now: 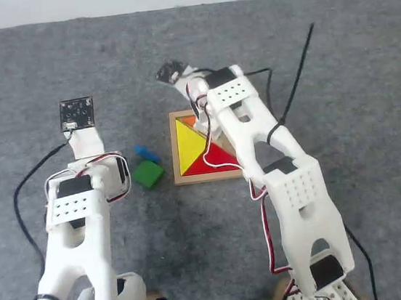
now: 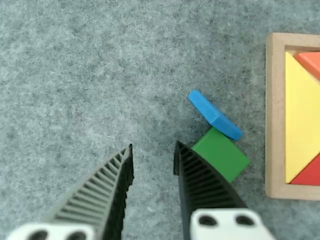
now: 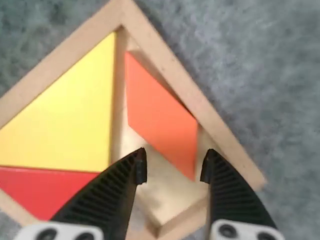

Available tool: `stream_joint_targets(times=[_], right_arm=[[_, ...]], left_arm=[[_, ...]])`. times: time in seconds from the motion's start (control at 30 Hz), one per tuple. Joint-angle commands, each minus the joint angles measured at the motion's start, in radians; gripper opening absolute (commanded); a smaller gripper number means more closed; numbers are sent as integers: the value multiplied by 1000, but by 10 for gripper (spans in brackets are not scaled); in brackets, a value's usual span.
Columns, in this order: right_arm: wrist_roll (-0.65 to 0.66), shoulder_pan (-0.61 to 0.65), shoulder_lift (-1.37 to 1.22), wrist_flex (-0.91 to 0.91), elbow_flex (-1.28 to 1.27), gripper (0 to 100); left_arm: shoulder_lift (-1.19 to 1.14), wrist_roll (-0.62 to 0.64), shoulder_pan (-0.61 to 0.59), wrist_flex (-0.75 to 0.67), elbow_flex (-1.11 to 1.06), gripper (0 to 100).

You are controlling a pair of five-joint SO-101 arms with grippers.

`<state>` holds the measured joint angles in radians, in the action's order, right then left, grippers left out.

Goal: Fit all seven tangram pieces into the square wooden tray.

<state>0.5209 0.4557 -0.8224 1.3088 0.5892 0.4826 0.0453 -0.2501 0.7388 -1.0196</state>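
1. Wood is the material throughout: the square wooden tray point(image 1: 175, 149) lies on the grey carpeted table point(image 1: 320, 47) between the two arms, part filled.
2. Inside it lie a large yellow triangle point(image 3: 70, 115), a red triangle point(image 3: 40, 190) touching one of its short edges, and an orange wooden piece point(image 3: 160, 117) along one rim. Bare tray floor shows beside the orange piece.
3. The right gripper point(image 3: 175, 157) hangs over the tray, fingers parted moderately and holding nothing. Its tips straddle one end of the orange piece; whether they touch it cannot be told.
4. Outside the tray, near its left rim, lie a green square block point(image 2: 220, 155) and a blue flat piece point(image 2: 215, 115), which touches the green block's far corner and looks tilted.
5. The left gripper point(image 2: 153, 150) is narrowly open and empty, with one finger just beside the green block.
6. Handling, as a judgement: these pieces look light, rigid and smooth-painted, so they will likely slide on the tray floor and skid if pinched on a corner. Gripping the green block across two parallel flat sides seems safest.
7. The blue piece's thin, slanted edges offer less purchase.
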Motion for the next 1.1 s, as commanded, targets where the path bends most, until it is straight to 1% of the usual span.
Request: stream_joint_targets(times=[0.0,0.13,0.27,0.33,0.37,0.4,0.47,0.5,0.57,0.63,0.7,0.9,1.07], right_arm=[[12,-5,-7,-24,9,188],[12,28,-5,-28,9,188],[11,58,-16,-107,6,187],[11,62,-25,-113,5,184],[11,62,-28,-107,6,169],[11,62,-33,-101,8,134],[9,62,-35,-99,8,23],[6,62,-35,-99,8,0],[5,61,-33,-99,8,32],[3,61,-27,-99,8,2],[-28,51,-13,-84,12,8],[-127,-10,151,-15,31,8],[-129,-13,271,-15,-35,8]], left_arm=[[3,-14,6,-18,7,134],[3,-14,6,-18,7,134],[3,-14,6,-18,7,134],[3,-14,6,-17,7,134],[3,-14,6,-17,7,134],[3,-14,6,-18,7,134],[3,-14,6,-18,7,134],[3,-14,6,-18,7,134],[3,-14,6,-18,7,134],[3,-14,6,-17,7,134],[3,-14,6,-17,7,134],[2,-14,6,-20,7,134],[2,-14,6,-20,7,134]])
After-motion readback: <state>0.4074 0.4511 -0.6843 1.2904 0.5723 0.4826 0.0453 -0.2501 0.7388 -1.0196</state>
